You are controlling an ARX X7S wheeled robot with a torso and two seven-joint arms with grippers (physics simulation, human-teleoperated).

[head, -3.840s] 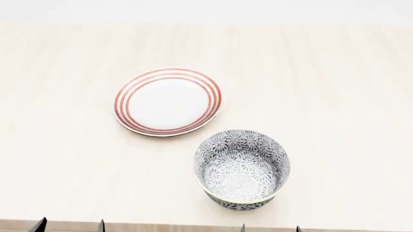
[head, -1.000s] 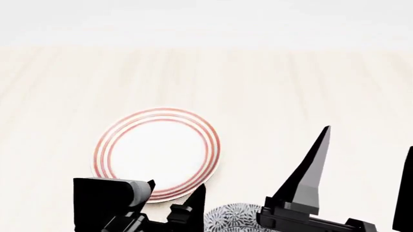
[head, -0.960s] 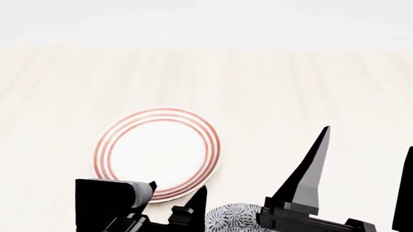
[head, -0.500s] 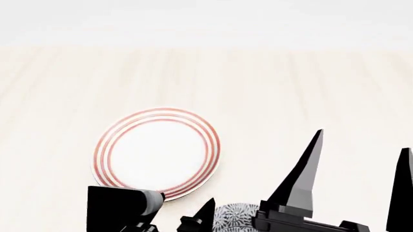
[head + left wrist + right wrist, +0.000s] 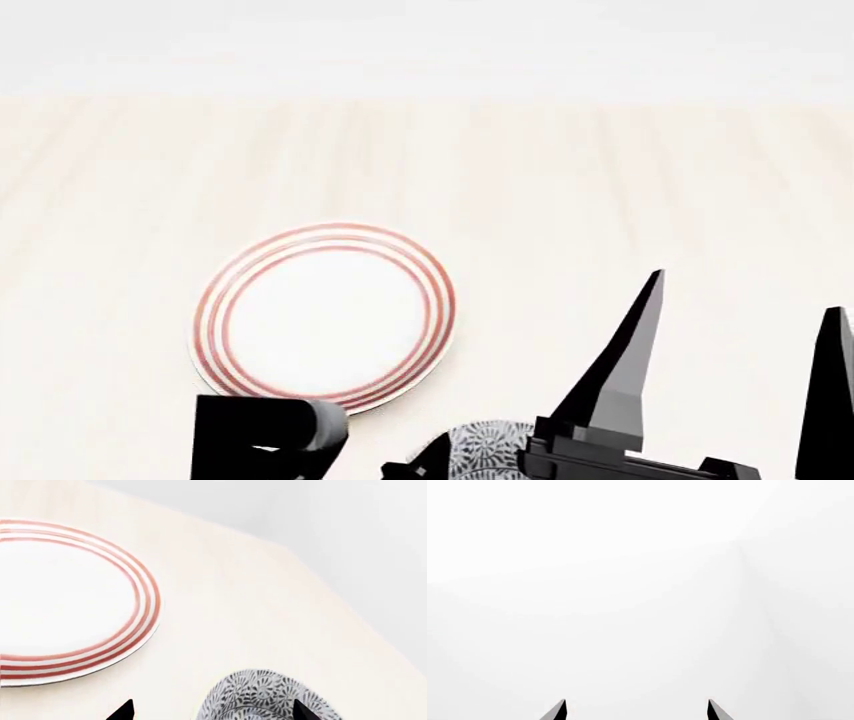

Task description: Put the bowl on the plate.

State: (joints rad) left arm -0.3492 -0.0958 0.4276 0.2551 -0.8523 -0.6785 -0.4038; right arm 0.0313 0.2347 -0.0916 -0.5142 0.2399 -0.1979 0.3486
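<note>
Left arm lowering toward bowl
I have lowered the left gripper, jaws open, around the grey-and-white floral ceramic bowl; right gripper open; red-ringed white plate bare.

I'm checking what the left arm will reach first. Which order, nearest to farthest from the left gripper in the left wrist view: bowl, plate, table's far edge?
1. The bowl, right between the open jaws of the left gripper.
2. The plate, off to one side, apart from the bowl.
3. The table's far edge, beyond both.
</note>
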